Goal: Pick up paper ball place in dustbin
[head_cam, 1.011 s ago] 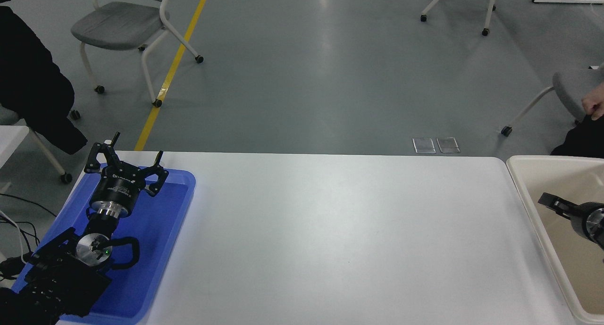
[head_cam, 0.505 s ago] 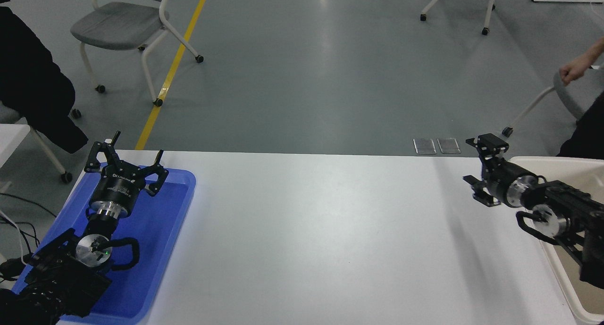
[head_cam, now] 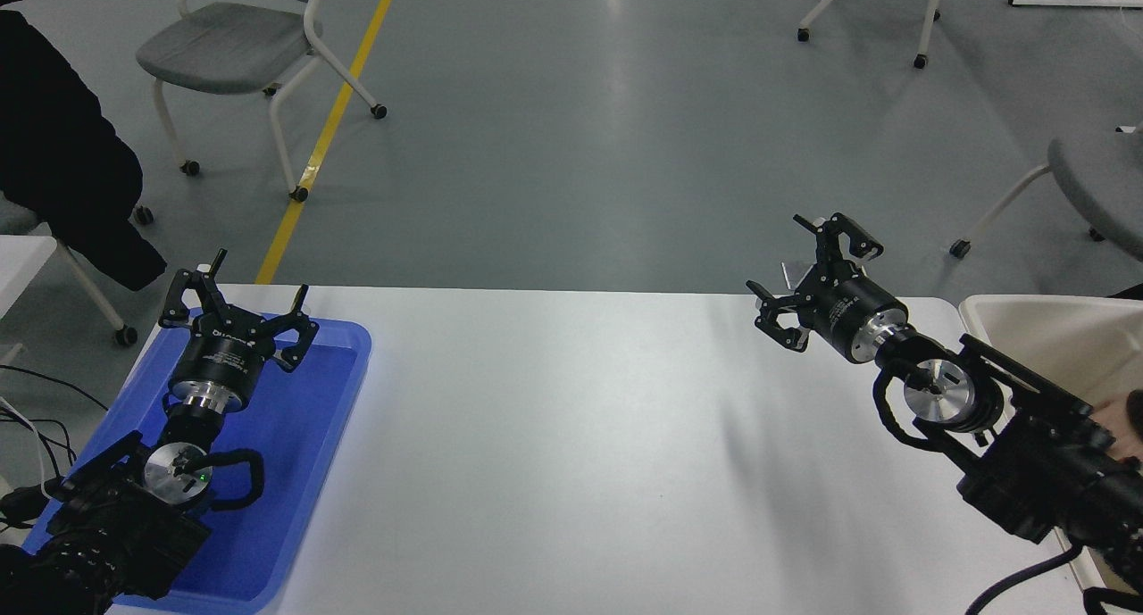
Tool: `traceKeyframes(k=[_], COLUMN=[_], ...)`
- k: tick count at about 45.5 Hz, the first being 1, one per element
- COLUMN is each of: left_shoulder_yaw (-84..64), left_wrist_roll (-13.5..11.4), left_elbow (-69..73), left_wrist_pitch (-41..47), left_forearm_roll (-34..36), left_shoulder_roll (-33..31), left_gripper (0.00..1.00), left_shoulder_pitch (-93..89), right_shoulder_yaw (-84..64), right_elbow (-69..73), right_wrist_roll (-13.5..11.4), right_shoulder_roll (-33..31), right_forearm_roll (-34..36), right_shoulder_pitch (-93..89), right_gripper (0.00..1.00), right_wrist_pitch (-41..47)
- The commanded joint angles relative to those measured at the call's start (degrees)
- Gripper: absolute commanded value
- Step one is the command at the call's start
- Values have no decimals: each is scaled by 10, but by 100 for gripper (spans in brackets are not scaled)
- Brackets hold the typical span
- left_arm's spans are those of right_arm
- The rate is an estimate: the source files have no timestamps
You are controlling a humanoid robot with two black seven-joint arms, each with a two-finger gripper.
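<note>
Both sets of jaws stand spread and hold nothing. Taking the blue tray (head_cam: 335, 392) as our landmark, we find the left gripper (head_cam: 239, 310) parked directly over it, near its far edge, fingers splayed wide, exactly as it sat a second ago. Right of the tray, the white table (head_cam: 554, 454) bears nothing that we can see. Well to the right of the tray, at the table's far edge, the right gripper (head_cam: 811, 276) hangs above the surface, fingers apart and empty, pointing away from the camera. A second ago only its tip showed over the dustbin (head_cam: 1027, 325), at the far right, on the opposite side from the tray; half a second ago it was crossing the bin's rim; now it is clear of the bin and back over the table. We cannot find the paper ball: it is neither on the table, nor in the tray, nor in either gripper, and most of the dustbin's inside is covered by the right arm or cut off by the picture's edge. We judge that the ball has most likely been dropped into the bin, the arm now retreating; confirmation would need a clear look inside.
</note>
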Motion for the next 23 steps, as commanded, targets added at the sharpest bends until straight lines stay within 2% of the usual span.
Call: traceKeyframes(k=[1, 9, 23], left_shoulder_yaw=[0, 0, 0], left_wrist_roll=[0, 0, 0], left_elbow=[0, 0, 0], left_wrist_pitch=[0, 0, 0], left_forearm_roll=[0, 0, 0], left_shoulder_roll=[0, 0, 0], left_gripper=[100, 100, 100], left_shoulder_pitch=[0, 0, 0], right_shoulder_yaw=[16, 12, 15], right_elbow=[-96, -110, -111], right_wrist_roll=[-2, -2, -1], right_shoulder_roll=[14, 14, 14], right_forearm_roll=[38, 38, 38], right_shoulder_pitch=[-34, -66, -77], right_gripper=[100, 100, 100], right_wrist_pitch=[98, 131, 136])
